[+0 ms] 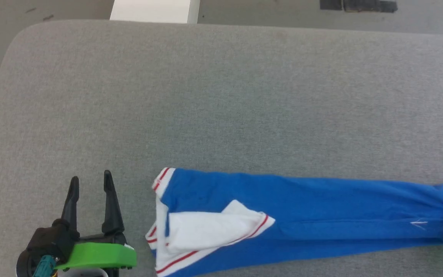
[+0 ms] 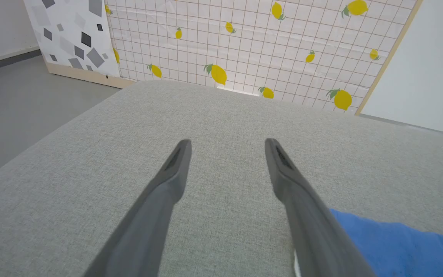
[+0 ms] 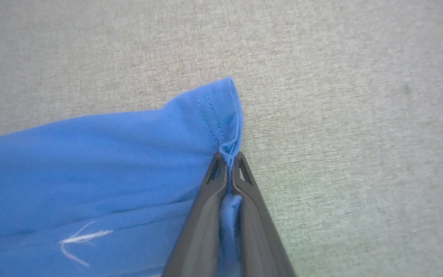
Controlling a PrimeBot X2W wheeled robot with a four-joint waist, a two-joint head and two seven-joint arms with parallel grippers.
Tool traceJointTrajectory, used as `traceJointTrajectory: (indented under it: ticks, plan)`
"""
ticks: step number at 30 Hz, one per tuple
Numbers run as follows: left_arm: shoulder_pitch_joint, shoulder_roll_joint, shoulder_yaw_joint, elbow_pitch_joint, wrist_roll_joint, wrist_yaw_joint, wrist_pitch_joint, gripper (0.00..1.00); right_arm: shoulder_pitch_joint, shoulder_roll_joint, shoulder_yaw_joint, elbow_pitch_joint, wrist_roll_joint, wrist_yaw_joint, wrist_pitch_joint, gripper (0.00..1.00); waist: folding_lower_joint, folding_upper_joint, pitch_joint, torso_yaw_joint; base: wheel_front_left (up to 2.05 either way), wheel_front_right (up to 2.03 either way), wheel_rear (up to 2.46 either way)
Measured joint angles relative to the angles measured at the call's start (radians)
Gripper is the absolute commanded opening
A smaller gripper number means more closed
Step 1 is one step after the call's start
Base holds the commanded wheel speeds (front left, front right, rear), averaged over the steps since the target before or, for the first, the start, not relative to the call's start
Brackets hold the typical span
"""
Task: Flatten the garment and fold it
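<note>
Garment (image 1: 302, 207) lies as a long blue band on the grey padded surface (image 1: 221, 96). It begins just to the right of the left gripper's (image 1: 90, 176) fingers and runs across to the right gripper (image 3: 229, 157) at its other end.

The right gripper's fingers are pressed together on a pinch of the stitched blue hem, with cloth bunched at their tips and trailing down the narrow gap between them. From the head camera only a dark tip and a pale body of that gripper show, cut by the frame's edge.

The left gripper's fingers stand wide apart with nothing between them, beside the cloth but apart from it; their tips are clear of the padding.

A white sleeve (image 1: 206, 231) with red-striped trim lies folded over the blue at the end nearest those fingers. The garment's near edge is cut off by the bottom of the head view. A white arrow-shaped mark is on the blue, left of the right fingers.
</note>
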State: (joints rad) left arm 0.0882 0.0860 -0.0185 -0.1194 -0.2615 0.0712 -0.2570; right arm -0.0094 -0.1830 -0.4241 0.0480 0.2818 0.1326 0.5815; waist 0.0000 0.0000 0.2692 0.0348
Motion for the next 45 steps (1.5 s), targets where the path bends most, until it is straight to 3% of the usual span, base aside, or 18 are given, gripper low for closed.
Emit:
traceJointTrajectory:
  ticks: [4,12,16,17,22,31,38,45]
  plan:
    - [0.0,-0.003,-0.002,0.011,0.001,-0.006,0.0,1.0,-0.017,-0.025,-0.044,0.013,-0.038,0.0,-0.031,0.0,0.0,0.0,-0.02,-0.012,0.0,0.0,0.0]
    - [0.003,0.003,-0.012,0.034,0.043,-0.01,0.0,1.0,-0.06,-0.149,-0.206,0.12,-0.174,0.0,-0.135,0.0,0.0,0.0,-0.055,-0.027,0.0,0.0,0.0]
    - [0.003,0.005,-0.016,0.041,0.044,-0.01,0.0,1.0,-0.066,-0.164,-0.215,0.137,-0.196,0.0,-0.168,0.0,0.0,0.0,-0.068,-0.027,0.0,0.0,0.0]
    - [0.004,0.006,-0.017,0.045,0.044,-0.01,0.0,1.0,-0.09,-0.113,-0.172,0.114,-0.139,-0.001,-0.163,0.0,0.0,0.0,-0.076,-0.029,0.0,0.0,0.0]
    - [0.005,0.004,-0.021,0.054,0.041,-0.01,0.0,1.0,-0.09,-0.02,-0.029,-0.002,-0.016,-0.001,-0.101,0.0,0.0,0.0,-0.092,-0.034,0.0,0.0,0.0]
    - [0.005,-0.007,-0.025,0.07,0.031,-0.01,0.0,1.0,0.004,0.037,0.28,-0.259,0.094,-0.001,0.047,0.0,0.0,0.0,-0.118,-0.03,0.0,0.0,0.0]
    - [0.003,-0.014,-0.029,0.075,0.028,-0.018,0.0,1.0,-0.023,0.045,0.528,-0.309,0.132,-0.001,0.087,0.0,0.0,0.0,-0.114,-0.005,0.0,0.0,0.0]
    - [-0.01,-0.018,-0.041,0.086,0.025,-0.027,0.0,1.0,-0.102,0.058,0.69,-0.26,0.146,-0.001,0.107,0.0,-0.0001,0.0,-0.098,0.03,0.0,0.0,0.0]
